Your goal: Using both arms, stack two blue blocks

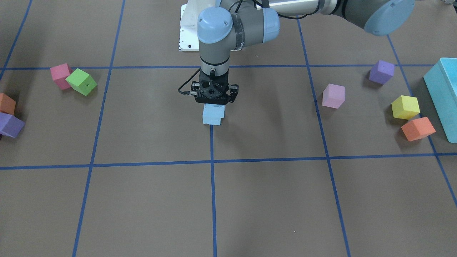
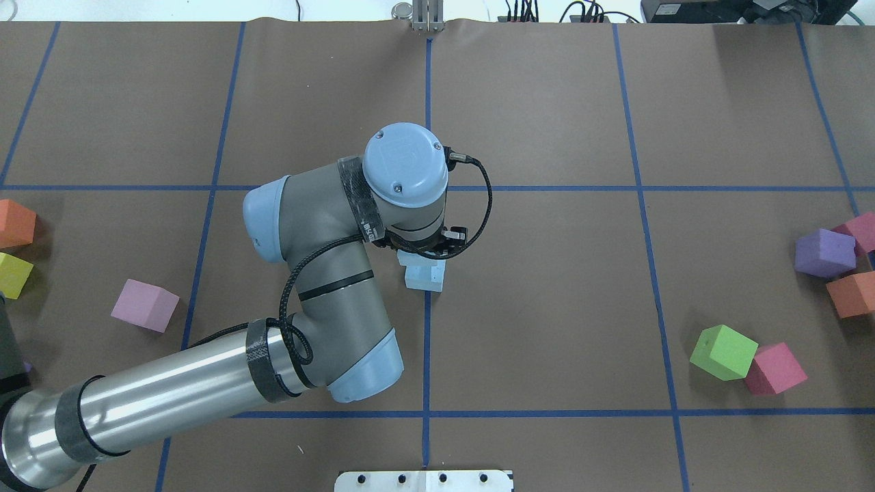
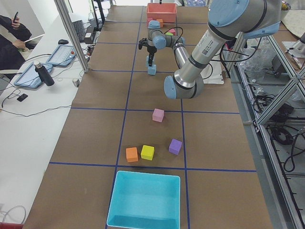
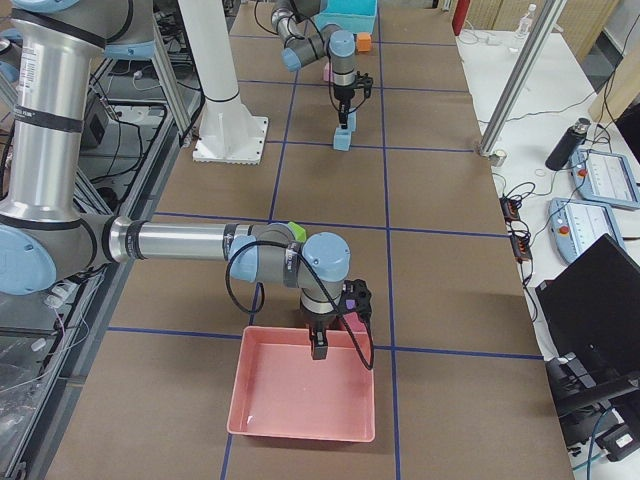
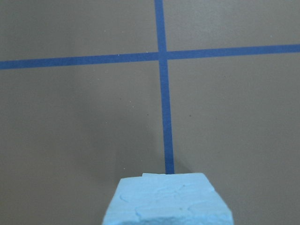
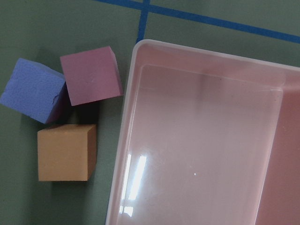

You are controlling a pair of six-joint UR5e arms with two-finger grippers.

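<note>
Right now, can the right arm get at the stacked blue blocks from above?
Probably not. The left gripper sits directly on top of the blue blocks and covers the way down. The right gripper hangs far off over the pink tray. Only the stack's sides look free.

Even, bright overhead light falls on the brown bench (image 1: 271,200), casting only soft, short shadows beside the foam cubes (image 1: 334,95), while white glare streaks the silver tube of the left arm (image 2: 171,396) and the glossy floor of the pink tray (image 6: 136,183).
</note>
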